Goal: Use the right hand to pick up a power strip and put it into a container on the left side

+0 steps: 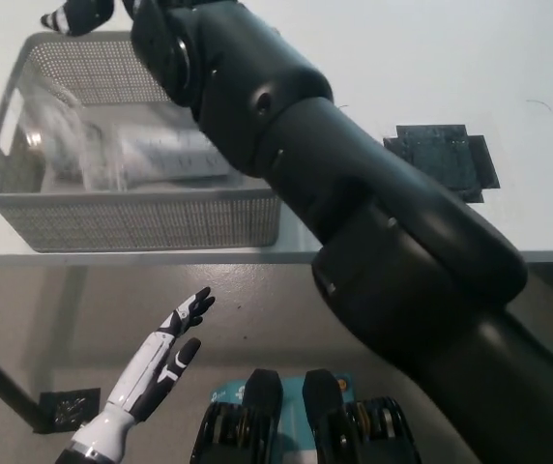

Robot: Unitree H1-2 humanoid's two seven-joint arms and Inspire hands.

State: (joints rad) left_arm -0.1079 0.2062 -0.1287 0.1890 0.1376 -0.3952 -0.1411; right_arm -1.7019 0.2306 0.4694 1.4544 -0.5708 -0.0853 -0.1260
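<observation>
Power strip in the basket — task looks nearly done.
The power strip lies blurred inside the basket; right hand above — grip unclear; left hand rests open below.

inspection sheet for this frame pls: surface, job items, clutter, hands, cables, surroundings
Surface: white table, a dark square patch on it.
Job's things: grey perforated plastic basket at table's left; pale, blurred long power strip inside it.
Clutter: nothing seen.
Hands: black right hand above the basket's far rim, mostly out of frame; white left hand rests open below the table edge.
Cables: the power strip's pale cord, blurred, at the left in the basket.
Surroundings: grey floor.
</observation>
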